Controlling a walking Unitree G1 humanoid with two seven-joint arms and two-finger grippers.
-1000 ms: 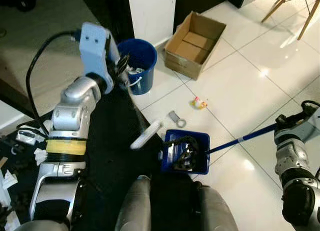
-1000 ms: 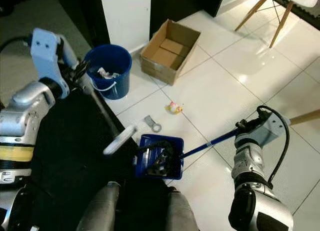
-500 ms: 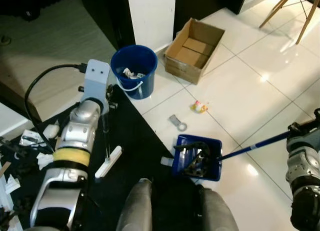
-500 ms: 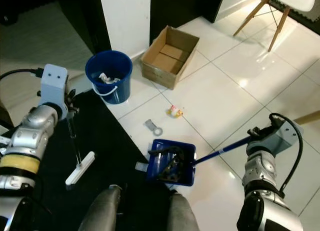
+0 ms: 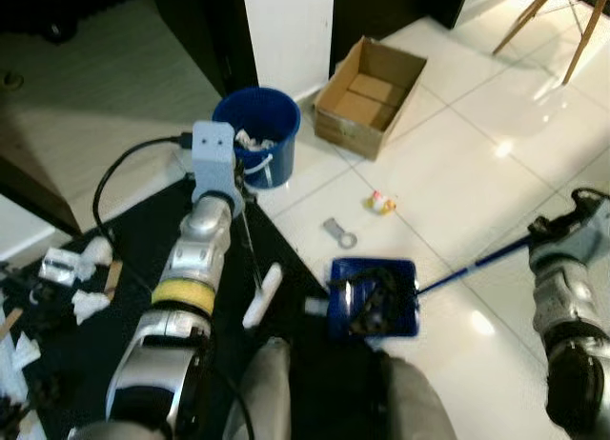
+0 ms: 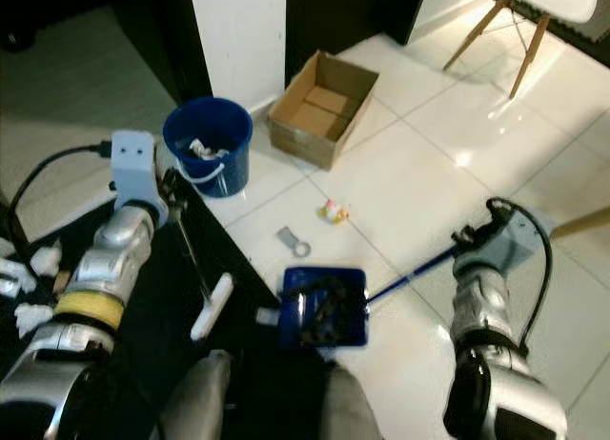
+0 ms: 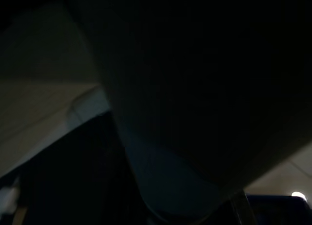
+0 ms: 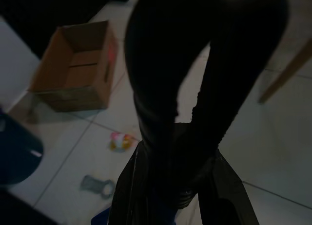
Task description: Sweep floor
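A glossy floor of large white tiles (image 5: 448,164) with thin dark grout lines meets a black mat (image 5: 133,297) that covers the robot's left side of the room, with a white pillar (image 5: 286,30) standing between dark openings at the far edge and the pale wooden legs of a chair (image 6: 496,30) at the far right. An open brown cardboard box (image 5: 367,97) sits on the tiles just beside a round blue plastic bucket (image 5: 255,135) holding crumpled white scraps. Near the robot's legs, a blue rectangular dustpan (image 5: 372,295) with dark debris inside rests on the tiles at the mat's edge, its long blue handle (image 5: 472,264) running out to the right gripper (image 8: 180,186), whose black fingers are clenched around it. The left gripper (image 5: 243,200), just in front of the bucket, grasps the thin rod of a small white-headed broom (image 5: 261,293) whose head lies on the mat, left of the dustpan. White crumpled litter (image 5: 71,269) is scattered on the mat at the far left. On the tiles between box and dustpan lie a flat grey metal piece with a ring end (image 5: 337,233) and a small yellow and pink toy (image 5: 380,202).
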